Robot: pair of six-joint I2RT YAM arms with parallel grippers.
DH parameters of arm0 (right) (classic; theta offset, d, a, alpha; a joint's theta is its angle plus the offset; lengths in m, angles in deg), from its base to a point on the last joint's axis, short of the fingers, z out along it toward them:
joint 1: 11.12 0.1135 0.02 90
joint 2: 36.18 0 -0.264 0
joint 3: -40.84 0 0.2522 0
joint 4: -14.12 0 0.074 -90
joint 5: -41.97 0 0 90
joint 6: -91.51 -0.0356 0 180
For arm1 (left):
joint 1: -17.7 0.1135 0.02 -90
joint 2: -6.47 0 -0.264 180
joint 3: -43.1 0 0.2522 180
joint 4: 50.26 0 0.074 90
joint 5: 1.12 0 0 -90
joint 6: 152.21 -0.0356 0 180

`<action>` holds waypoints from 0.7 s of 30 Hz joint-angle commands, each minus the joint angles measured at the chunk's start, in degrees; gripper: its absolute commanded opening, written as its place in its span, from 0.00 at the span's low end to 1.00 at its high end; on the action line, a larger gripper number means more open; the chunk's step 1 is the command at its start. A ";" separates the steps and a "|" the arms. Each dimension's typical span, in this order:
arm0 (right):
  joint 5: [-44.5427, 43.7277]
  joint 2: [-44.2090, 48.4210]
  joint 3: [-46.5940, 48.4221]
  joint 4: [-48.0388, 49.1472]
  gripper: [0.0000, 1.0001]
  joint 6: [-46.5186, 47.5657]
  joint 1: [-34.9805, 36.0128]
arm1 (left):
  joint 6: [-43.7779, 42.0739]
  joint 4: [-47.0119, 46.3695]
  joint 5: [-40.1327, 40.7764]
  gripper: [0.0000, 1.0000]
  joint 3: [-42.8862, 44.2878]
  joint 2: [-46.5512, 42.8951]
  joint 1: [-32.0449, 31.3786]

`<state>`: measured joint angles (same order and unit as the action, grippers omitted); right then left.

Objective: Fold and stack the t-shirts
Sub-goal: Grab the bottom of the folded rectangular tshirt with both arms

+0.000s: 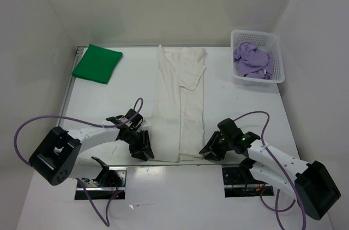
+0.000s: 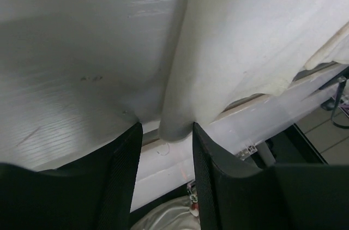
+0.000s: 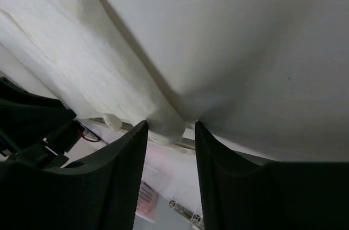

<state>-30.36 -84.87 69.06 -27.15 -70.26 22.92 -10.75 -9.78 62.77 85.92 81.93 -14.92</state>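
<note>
A white-cream t-shirt (image 1: 180,99) lies as a long narrow folded strip down the middle of the table. Its near end reaches the table's front edge. My left gripper (image 1: 146,151) sits at the strip's near-left corner and my right gripper (image 1: 209,152) at its near-right corner. In the left wrist view the open left gripper (image 2: 166,129) straddles the rounded cloth corner (image 2: 245,39), with a gap at one finger. The right gripper (image 3: 170,126) likewise stands open around its corner of the cloth (image 3: 82,61). A folded green t-shirt (image 1: 97,62) lies at the back left. A purple t-shirt (image 1: 251,60) is crumpled in the basket.
The white lattice basket (image 1: 277,50) stands at the back right corner. White walls close in the table (image 1: 240,110) on three sides. Purple cables loop from both arms near the front edge, where two openings hold wiring.
</note>
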 commanded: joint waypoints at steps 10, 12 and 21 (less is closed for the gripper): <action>-0.44 -5.90 3.47 1.77 0.10 2.51 1.55 | 0.31 -6.33 -2.63 0.13 1.52 2.94 -0.43; 2.45 -2.32 2.86 0.88 0.03 0.58 4.17 | -0.22 -3.09 -3.94 0.05 2.48 1.98 -0.43; 1.84 -9.48 21.83 -9.24 0.01 17.26 -7.65 | -4.61 1.50 -5.97 0.00 16.80 1.96 14.15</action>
<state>-27.80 -90.62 84.56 -34.95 -61.97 20.52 -12.61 -7.83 57.42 96.78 83.16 -4.12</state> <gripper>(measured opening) 0.022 0.010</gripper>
